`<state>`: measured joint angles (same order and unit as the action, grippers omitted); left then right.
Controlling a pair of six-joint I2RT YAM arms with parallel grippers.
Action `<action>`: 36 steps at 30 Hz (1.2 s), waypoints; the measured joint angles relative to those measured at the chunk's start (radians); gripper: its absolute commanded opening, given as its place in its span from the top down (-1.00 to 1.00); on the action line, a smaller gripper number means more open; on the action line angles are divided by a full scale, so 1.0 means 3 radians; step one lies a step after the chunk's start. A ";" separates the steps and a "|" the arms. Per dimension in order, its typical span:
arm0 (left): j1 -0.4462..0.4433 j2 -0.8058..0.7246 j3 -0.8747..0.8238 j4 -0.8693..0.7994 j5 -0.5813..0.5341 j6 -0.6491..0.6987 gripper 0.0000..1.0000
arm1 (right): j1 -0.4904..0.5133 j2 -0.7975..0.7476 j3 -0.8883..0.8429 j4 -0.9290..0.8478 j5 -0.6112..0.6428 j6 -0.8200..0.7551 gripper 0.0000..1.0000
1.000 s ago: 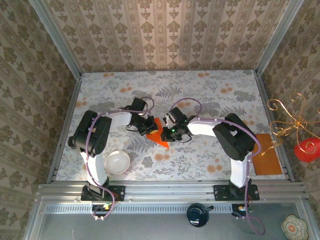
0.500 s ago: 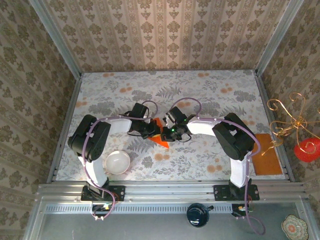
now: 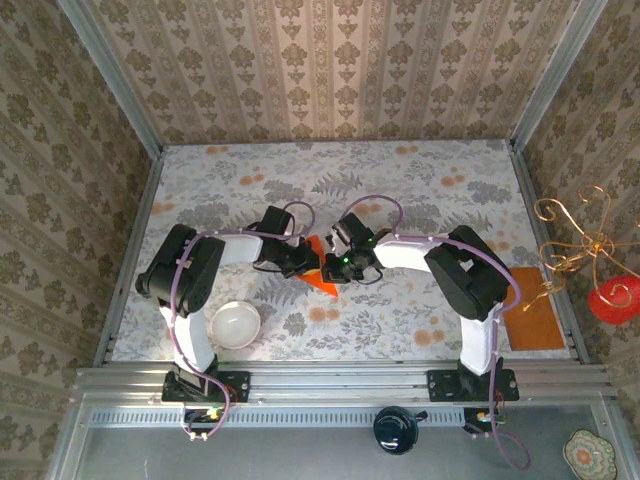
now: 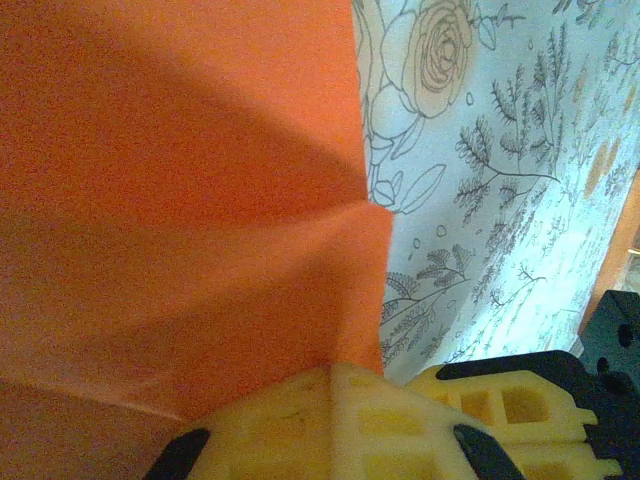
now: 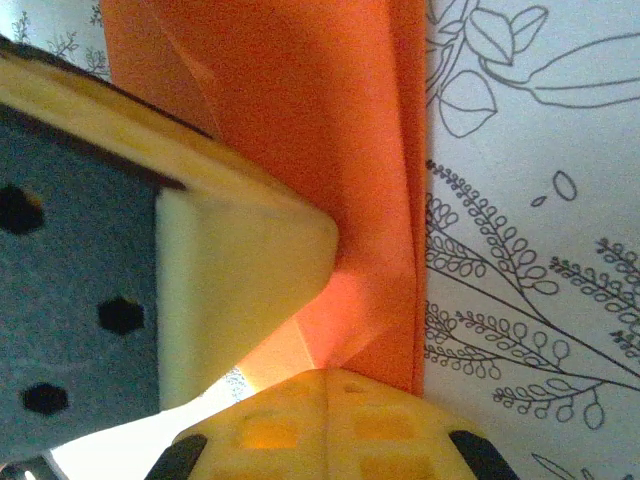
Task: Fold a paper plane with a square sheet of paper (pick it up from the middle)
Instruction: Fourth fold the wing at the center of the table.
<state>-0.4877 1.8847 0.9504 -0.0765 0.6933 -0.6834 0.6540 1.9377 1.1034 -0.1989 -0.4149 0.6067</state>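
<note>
Nearest the arm bases, a white bowl (image 3: 235,323) is seen at the left and a brownish rectangle (image 3: 535,310) at the table's right edge. Further in, at the middle of the flowered table (image 3: 420,190), the partly folded orange paper (image 3: 322,282) is found. The left gripper (image 3: 303,262) and right gripper (image 3: 333,266) are clenched shut, with their tips set against the paper from either side. Whether a fold is pinched cannot be told.
</note>
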 measured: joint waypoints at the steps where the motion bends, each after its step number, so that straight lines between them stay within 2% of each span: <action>1: 0.0042 0.0011 0.0015 -0.0011 0.0010 0.0022 0.87 | 0.0000 0.0000 0.0000 -0.0003 0.0001 -0.0001 1.00; 18: 0.0905 0.0324 0.0591 -0.0374 -0.0090 0.0345 0.87 | -0.0006 0.0000 -0.0011 -0.0005 0.0005 -0.0001 1.00; 24: 0.1049 0.0360 0.0696 -0.0454 -0.0134 0.0362 0.88 | -0.0006 -0.0001 -0.0009 -0.0004 0.0004 -0.0001 1.00; 31: 0.1054 0.0187 0.0722 -0.0558 -0.0333 0.0362 0.87 | -0.0009 -0.0004 -0.0009 0.0005 0.0000 0.0000 1.00; 34: 0.0862 -0.0113 0.0568 -0.0543 -0.0420 0.0305 0.87 | -0.0022 -0.0008 -0.0009 0.0028 -0.0037 0.0019 1.00; 36: 0.0614 -0.0323 0.0498 -0.0500 -0.0418 0.0249 0.91 | -0.0032 -0.0006 -0.0009 0.0031 -0.0062 0.0038 1.00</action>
<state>-0.3035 1.7878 1.1000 -0.2264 0.5678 -0.6086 0.6445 1.9358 1.1007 -0.1898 -0.4335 0.6182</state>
